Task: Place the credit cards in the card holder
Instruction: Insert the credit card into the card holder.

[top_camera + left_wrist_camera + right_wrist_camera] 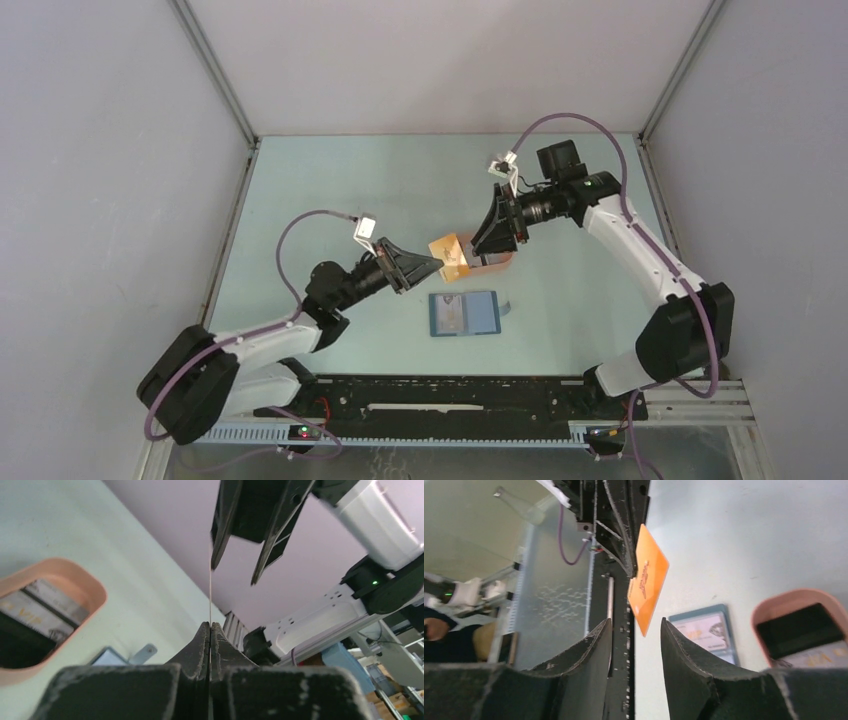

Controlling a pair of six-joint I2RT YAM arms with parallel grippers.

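Top external view first: on the left, the left gripper (pixel 432 264) is raised off the table (pixel 330 190), jaws pinched tight on the middle of one long edge of an orange card (pixel 448 255). From the left wrist we see that card edge-on, a thin line rising straight out of the closed fingertips. One face is tilted upward, and the grip is on the flat sides. Its long axis appears to run across the line between the two grippers, roughly front to back. Our read is that it's held up in the air so it can pass between the arms and be aimed at a slot.

Moving right, the right gripper's jaws stand apart, still short of the card's free edge. It grips nothing. Just below the meeting point lies the card holder (pixel 465 313), open and flat, its long side running left to right and its snap tab poking out on the right. Farther right, under the right gripper, the pink tray (pixel 774 605) holds a black card (pixel 796 630) and a pale printed card (pixel 819 657), not yet loaded.
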